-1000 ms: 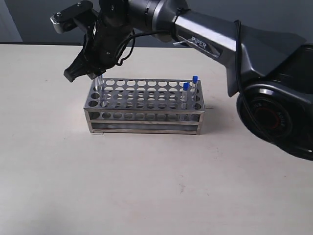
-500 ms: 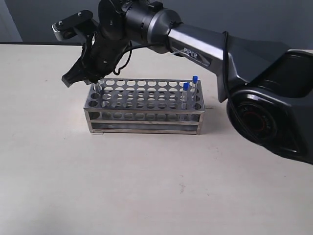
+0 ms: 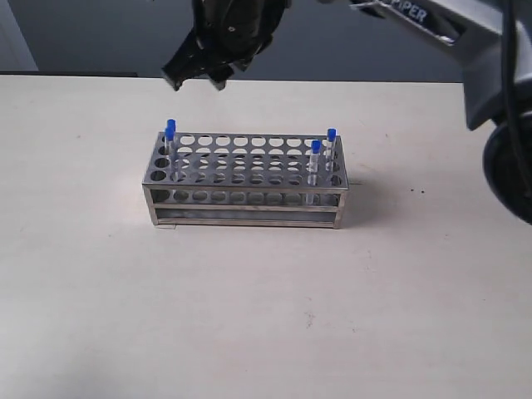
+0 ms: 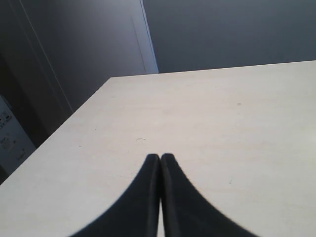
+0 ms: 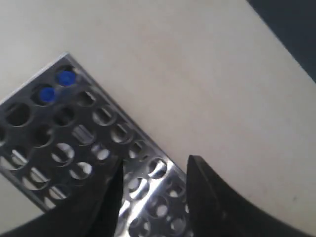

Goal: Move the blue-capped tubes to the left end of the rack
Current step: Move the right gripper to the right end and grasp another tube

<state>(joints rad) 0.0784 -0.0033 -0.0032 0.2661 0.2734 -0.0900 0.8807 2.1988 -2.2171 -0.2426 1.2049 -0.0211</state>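
The steel rack (image 3: 245, 179) stands mid-table. Two blue-capped tubes (image 3: 169, 130) sit side by side in its left end, and two more (image 3: 331, 135) (image 3: 316, 147) stand in its right end. My right gripper (image 3: 197, 81) hangs open above and behind the rack's left end, holding nothing. The right wrist view looks down on the rack (image 5: 94, 148), with the two blue caps (image 5: 65, 78) (image 5: 47, 94) at its far corner and the open right gripper (image 5: 154, 168) over the plate. In the left wrist view, the left gripper (image 4: 160, 157) is shut on nothing, over bare table.
The right arm's dark links (image 3: 432, 17) cross the top right of the exterior view, with a joint (image 3: 511, 166) at the right edge. The light table (image 3: 249, 316) spreads around the rack. A table edge and dark wall (image 4: 98, 59) show in the left wrist view.
The right gripper has let go at the rack's left end and risen up and to the right. A second blue cap now shows there.
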